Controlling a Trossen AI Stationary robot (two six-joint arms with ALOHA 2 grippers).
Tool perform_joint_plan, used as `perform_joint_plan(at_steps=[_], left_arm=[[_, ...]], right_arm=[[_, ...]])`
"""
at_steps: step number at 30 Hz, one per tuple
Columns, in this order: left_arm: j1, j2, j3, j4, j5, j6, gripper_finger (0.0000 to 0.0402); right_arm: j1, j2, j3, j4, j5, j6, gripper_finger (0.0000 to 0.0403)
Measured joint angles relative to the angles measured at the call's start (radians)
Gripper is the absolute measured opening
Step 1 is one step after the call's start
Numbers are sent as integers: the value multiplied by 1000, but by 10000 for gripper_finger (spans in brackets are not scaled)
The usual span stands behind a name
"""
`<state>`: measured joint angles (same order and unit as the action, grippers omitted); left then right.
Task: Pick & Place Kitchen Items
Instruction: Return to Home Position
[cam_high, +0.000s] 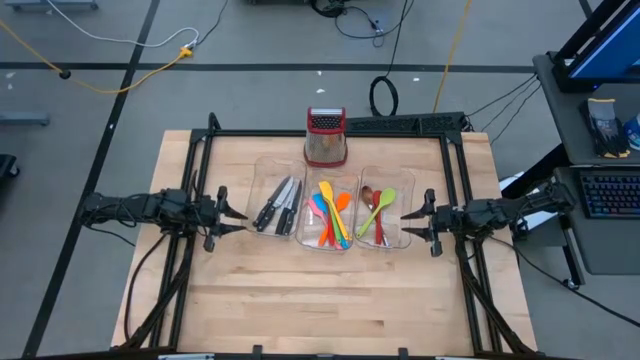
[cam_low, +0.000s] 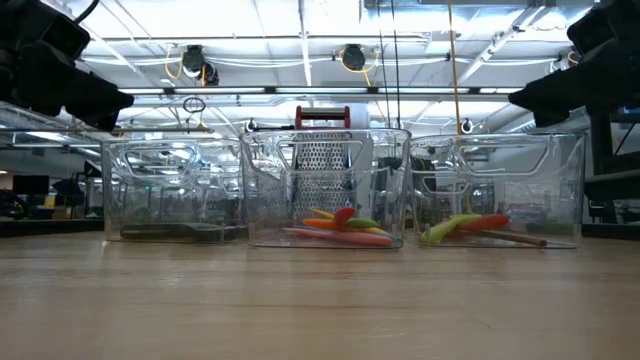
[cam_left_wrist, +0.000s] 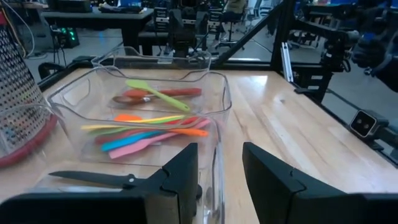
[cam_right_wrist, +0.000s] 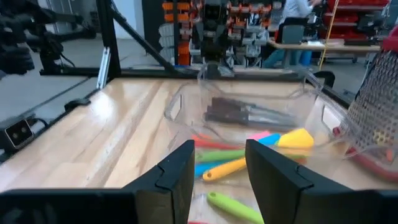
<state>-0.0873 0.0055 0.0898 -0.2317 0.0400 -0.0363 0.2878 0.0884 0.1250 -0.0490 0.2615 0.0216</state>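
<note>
Three clear bins stand side by side at the table's middle. The left bin (cam_high: 262, 190) holds black-handled knives (cam_high: 279, 206). The middle bin (cam_high: 345, 183) holds orange, yellow, blue, pink and green spatulas (cam_high: 331, 216). The right bin (cam_high: 404, 190) holds a brown spoon, a green spatula and a red one (cam_high: 377, 212). My left gripper (cam_high: 243, 216) is open and empty just left of the knife bin, its fingers (cam_left_wrist: 186, 174) level. My right gripper (cam_high: 405, 222) is open and empty just right of the right bin, also shown in its wrist view (cam_right_wrist: 221, 177).
A steel box grater with a red top (cam_high: 325, 137) stands behind the middle bin, touching its far wall. A black frame (cam_high: 330, 128) runs along the table's far edge and both sides. Bare wood (cam_high: 320, 300) lies in front of the bins.
</note>
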Motion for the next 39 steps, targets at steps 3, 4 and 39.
perform_joint_plan(at_steps=[3,4,39], left_arm=[[0,1,0,0,0,-27,129],[0,1,0,0,-1,-34,129],[0,1,0,0,-5,-169,129]], right_arm=[[0,0,-12,29,0,-3,134],[0,-1,-13,31,-1,-6,134],[0,0,-16,26,-1,19,134]])
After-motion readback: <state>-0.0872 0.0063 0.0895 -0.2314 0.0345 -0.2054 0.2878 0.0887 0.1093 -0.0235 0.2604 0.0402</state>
